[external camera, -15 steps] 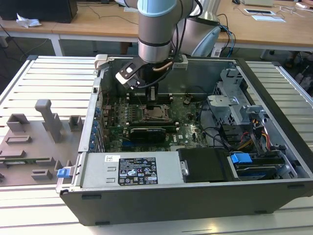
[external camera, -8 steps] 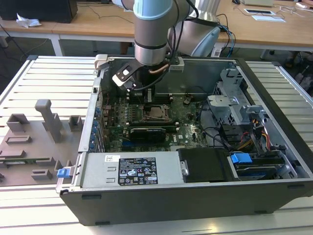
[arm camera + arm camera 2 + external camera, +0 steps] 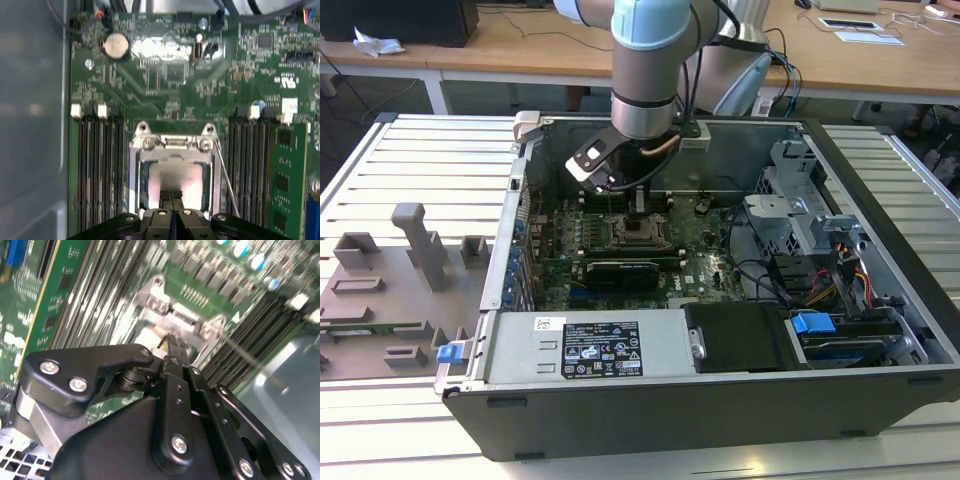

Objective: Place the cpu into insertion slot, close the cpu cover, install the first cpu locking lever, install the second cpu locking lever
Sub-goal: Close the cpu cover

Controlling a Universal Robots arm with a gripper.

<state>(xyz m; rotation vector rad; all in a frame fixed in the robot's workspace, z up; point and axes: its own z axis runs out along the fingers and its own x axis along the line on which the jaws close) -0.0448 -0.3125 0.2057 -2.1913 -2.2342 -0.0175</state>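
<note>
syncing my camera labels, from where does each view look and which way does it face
Exterior view: off the arm, above the open case, looking down into it; arm and gripper show.
First wrist view: on the wrist, facing squarely at the socket; shut fingers show.
Second wrist view: on the wrist, slanting along the gripper toward the socket.
Both wrist views share the socket and memory slots.

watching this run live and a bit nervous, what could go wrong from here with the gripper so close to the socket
1. The gripper, jaws together, hangs right over the cpu inside the cpu cover; a push off-centre might scrape or shift the chip.
2. The thin locking lever runs slanted beside the memory slots; it could slip and hit them.
</note>
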